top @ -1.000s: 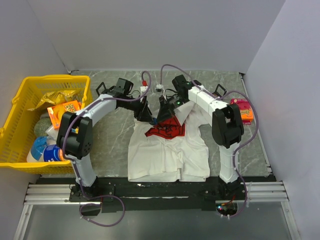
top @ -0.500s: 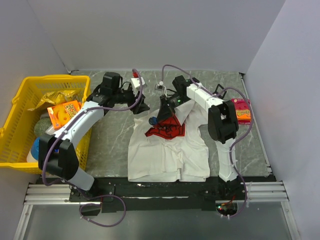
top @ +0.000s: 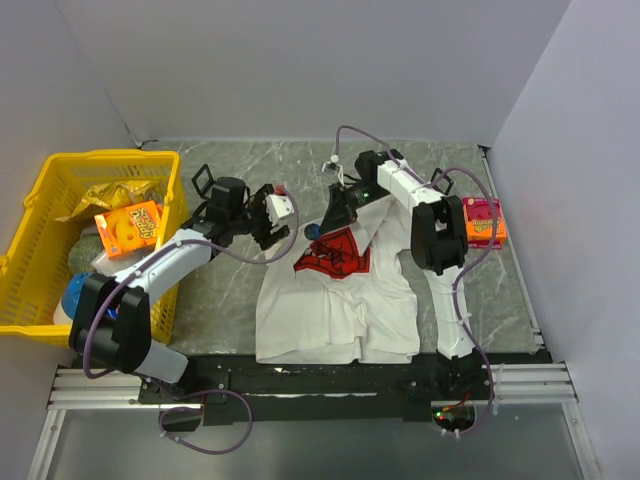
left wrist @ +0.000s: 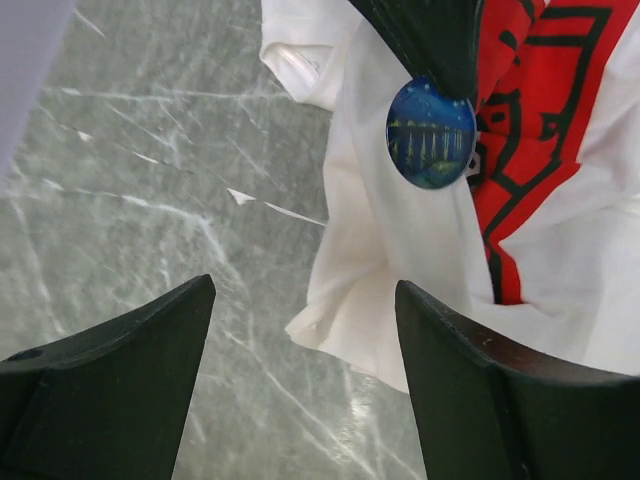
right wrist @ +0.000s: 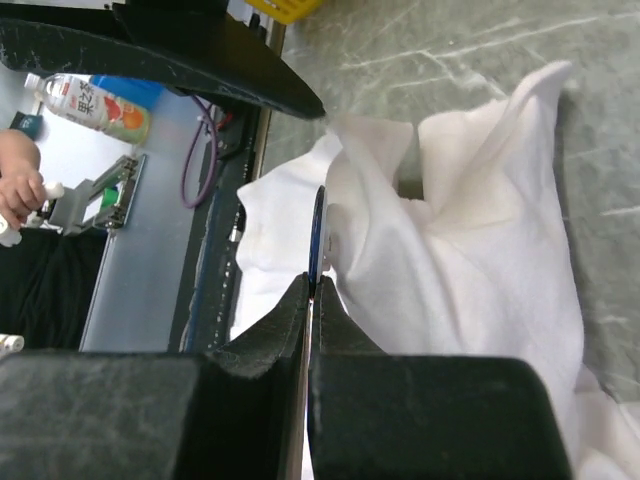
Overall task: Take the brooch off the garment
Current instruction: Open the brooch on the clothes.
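Top view: the garment point(top: 335, 310), a white tee, lies on the table point(top: 450, 160) with the collar end toward 12 o'clock and the upper part bunched and folded. Its red print point(top: 335, 258) is creased, near the middle of the shirt. The brooch point(top: 312, 232), round and dark blue, sits at the print's 10 o'clock corner, against the fabric.

The right gripper point(top: 322, 226) comes in from 1 o'clock of the brooch, jaws pinched fully together on the brooch rim. In the right wrist view we see the brooch point(right wrist: 316, 235) edge-on, a thin blue line running into the closed tips, with white cloth bunched against it at 3 o'clock. In the left wrist view a black fingertip covers the brooch point(left wrist: 431, 133) at its 12 o'clock edge.

The left gripper point(top: 275, 222) is at 9 o'clock of the brooch, near but apart, jaws spread wide with nothing between them. Its fingers point(left wrist: 120, 380) frame bare table and the shirt's folded edge.

We cannot tell whether the pin goes through the cloth.

The yellow basket point(top: 40, 190) is at 9 o'clock of the table, with an orange box point(top: 130, 228) inside. A pink-orange packet point(top: 483, 222) lies at 3 o'clock, beside the right arm.
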Tool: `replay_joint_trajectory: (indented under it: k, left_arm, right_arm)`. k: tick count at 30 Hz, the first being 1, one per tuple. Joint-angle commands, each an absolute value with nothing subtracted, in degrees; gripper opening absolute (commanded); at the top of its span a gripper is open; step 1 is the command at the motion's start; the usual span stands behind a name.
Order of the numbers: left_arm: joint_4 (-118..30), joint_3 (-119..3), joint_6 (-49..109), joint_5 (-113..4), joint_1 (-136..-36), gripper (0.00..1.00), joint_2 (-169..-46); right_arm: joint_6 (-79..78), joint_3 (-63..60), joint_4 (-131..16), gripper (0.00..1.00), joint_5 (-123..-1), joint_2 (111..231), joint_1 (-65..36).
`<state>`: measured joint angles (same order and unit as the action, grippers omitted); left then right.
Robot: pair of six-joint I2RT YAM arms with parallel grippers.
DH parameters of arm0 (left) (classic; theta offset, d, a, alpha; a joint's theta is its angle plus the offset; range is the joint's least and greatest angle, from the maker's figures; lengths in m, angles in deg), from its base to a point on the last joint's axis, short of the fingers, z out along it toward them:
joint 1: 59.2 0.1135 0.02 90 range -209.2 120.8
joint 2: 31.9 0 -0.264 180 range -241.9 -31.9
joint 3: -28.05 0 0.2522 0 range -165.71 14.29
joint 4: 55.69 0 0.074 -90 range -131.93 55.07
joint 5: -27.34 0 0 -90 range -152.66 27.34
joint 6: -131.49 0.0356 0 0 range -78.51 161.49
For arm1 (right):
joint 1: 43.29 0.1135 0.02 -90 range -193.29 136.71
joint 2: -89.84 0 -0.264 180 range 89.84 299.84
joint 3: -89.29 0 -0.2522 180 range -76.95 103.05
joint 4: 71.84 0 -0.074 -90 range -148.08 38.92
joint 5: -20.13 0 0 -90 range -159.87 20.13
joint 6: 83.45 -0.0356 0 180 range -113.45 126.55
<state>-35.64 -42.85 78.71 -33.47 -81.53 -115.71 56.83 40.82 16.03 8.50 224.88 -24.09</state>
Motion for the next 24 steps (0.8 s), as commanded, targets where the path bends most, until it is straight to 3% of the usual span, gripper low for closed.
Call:
replay_joint_trajectory:
  k: [1,5,10,24]
  left_arm:
    - [-44.99,-39.95,87.62,-34.71,-82.23,0.83,-111.80]
    - [-44.05,-41.60,89.48,-42.61,-84.94,0.83,-113.36]
    - [-36.84,-48.27,90.26,-47.98,-85.39,0.96,-115.13]
    - [-32.08,-48.47,100.71,-57.73,-90.57,0.98,-108.81]
  right_arm:
    - [60.25,42.31,31.92,0.00,9.76,225.45,-25.53]
    - [59.99,40.74,31.92,0.00,9.85,225.02,-25.62]
    - [61.04,38.10,31.83,0.00,9.23,223.79,-25.62]
    - [60.69,37.66,31.92,0.00,11.25,221.50,-25.01]
